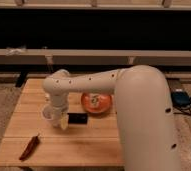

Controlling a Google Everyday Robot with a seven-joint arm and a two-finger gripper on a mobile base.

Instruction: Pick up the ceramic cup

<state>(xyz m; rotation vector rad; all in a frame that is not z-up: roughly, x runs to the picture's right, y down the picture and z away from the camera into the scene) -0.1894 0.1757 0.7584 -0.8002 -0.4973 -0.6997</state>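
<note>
The ceramic cup [49,114] is a small white cup on the wooden table [24,117], left of centre. Only its left rim and side show, because the arm's end covers the rest. My gripper [58,119] hangs from the white wrist [57,90] and is down at the cup, right against or around it. I cannot tell which. The thick white arm [139,110] reaches in from the right and hides the table's right part.
An orange round dish [96,102] sits just right of the gripper. A small black flat object [78,118] lies in front of the dish. A red chili pepper [30,146] lies near the front left edge. A dark wall and ledge run behind the table.
</note>
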